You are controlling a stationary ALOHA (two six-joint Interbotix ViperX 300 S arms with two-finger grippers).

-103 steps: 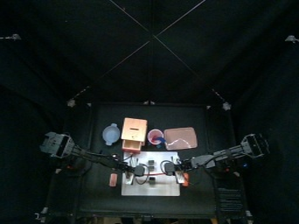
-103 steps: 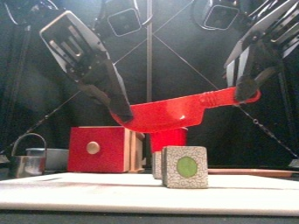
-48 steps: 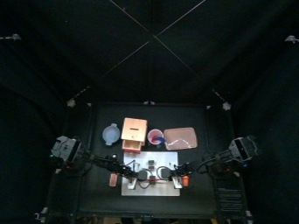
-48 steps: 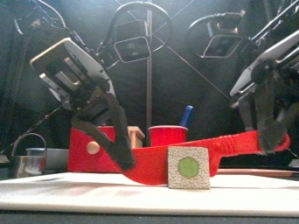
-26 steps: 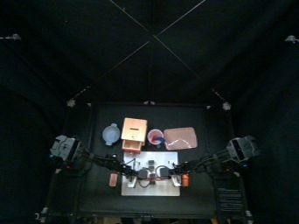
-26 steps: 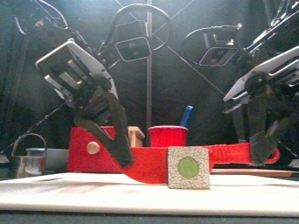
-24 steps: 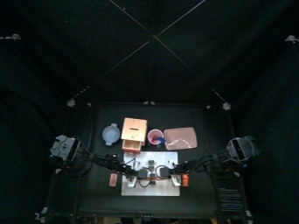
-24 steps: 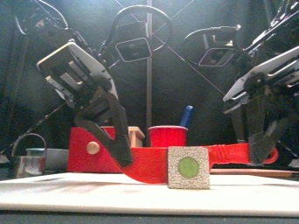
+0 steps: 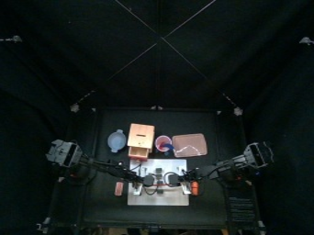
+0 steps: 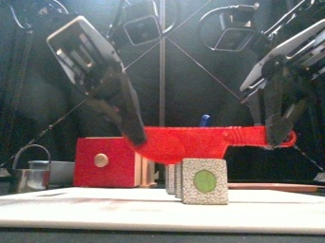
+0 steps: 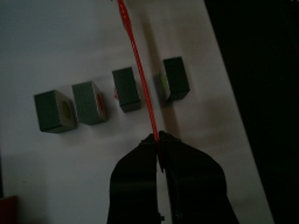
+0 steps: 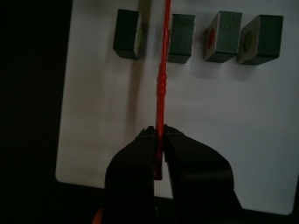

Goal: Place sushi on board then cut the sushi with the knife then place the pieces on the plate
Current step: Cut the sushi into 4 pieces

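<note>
Sushi pieces (image 10: 200,181) stand on the white cutting board (image 10: 89,201) in the front view. The red knife (image 10: 203,140) hangs level just above them, with the left gripper (image 10: 136,140) pinching one end and the right gripper (image 10: 279,140) the other.

In the top view, the board lies by the front edge of the table (image 9: 108,207).

The left wrist view shows four pieces in a row, with the jaws narrow on the knife. The right wrist view shows the same tight grip, and the knife runs between two pieces.

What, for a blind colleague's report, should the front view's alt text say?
A red toy knife is held roughly level between the left gripper and the right gripper, fingers shut on its ends, over sushi pieces standing on a white board; a red-fronted wooden box sits behind.
</note>
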